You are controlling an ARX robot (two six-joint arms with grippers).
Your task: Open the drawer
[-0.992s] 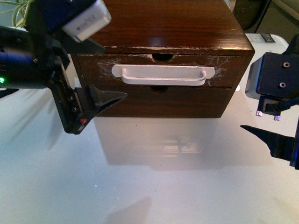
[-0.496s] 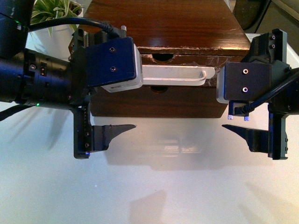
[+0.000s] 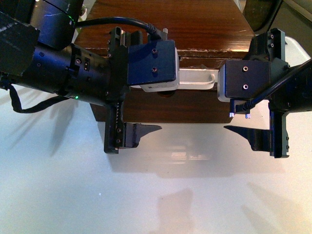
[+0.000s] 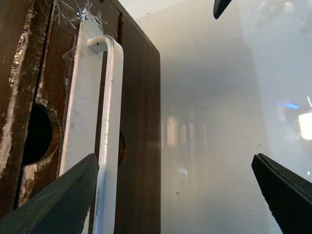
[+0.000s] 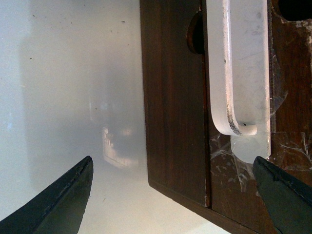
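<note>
The drawer (image 3: 200, 65) is the upper dark-brown front of the wooden cabinet and looks shut. Its white bar handle (image 3: 197, 79) is taped on and shows only between my two wrists. My left gripper (image 3: 157, 85) is open, upright in front of the handle's left half. My right gripper (image 3: 229, 83) is open in front of the handle's right end. In the left wrist view the gripper (image 4: 175, 157) spans the handle (image 4: 109, 122), with one finger (image 4: 68, 200) over the bar. In the right wrist view the gripper (image 5: 172, 159) spans the handle's end (image 5: 239, 63). Neither holds anything.
A plain handle-less drawer front (image 3: 195, 105) lies below the handled one. The cabinet top (image 3: 195, 24) runs back behind both wrists. The glossy white table (image 3: 170, 195) spreads in front. A dark object (image 3: 258, 9) stands at the back right.
Both arms have moved inward to the cabinet front. The left wrist now covers the handle's left half, the right wrist its right end. The drawer has not moved.
</note>
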